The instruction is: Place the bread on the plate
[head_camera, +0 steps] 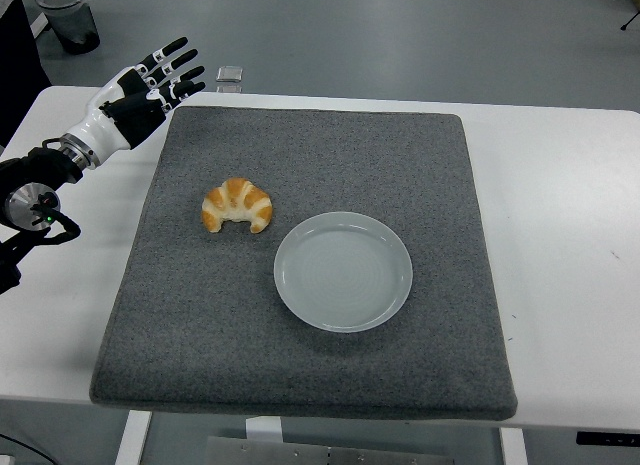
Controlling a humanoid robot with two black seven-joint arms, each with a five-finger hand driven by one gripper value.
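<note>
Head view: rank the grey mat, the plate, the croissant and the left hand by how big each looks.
1. Grey mat, by far the largest.
2. White plate.
3. Left hand, raised and farther back.
4. Croissant, the smallest.

Left hand (150, 82) raised at far left, fingers spread (holding nothing)

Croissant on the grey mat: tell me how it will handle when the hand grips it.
The croissant looks puffy and flaky, so probably light and easily crushed. Its curved shape lies flat on the mat, so it is unlikely to roll.
</note>
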